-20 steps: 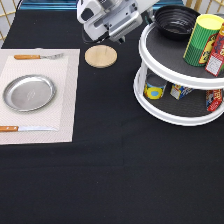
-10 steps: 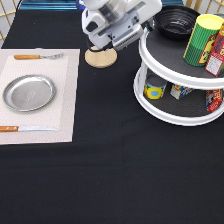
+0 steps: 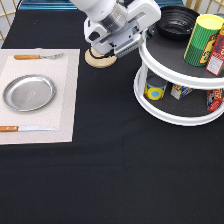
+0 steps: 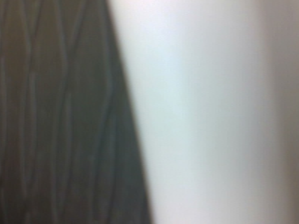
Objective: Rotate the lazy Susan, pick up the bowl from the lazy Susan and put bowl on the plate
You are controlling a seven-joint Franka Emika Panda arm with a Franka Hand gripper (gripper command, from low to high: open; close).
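The glossy black bowl sits on the top tier of the white lazy Susan, at the exterior view's top right. The silver plate lies bare on a beige placemat at the left. My gripper is at the end of the white hand, which reaches in from the top. It is level with the top tier's left rim and just left of the bowl, holding nothing that shows. The wrist view shows only a white surface beside a dark ribbed one from very close.
A round wooden coaster lies partly under the hand. A fork and a knife flank the plate on the placemat. A green cylinder and a red box stand on the top tier, and small containers on the lower tier.
The hand has moved down and a little right from the top edge, over the coaster and close to the lazy Susan's left rim. The bowl and plate have not moved.
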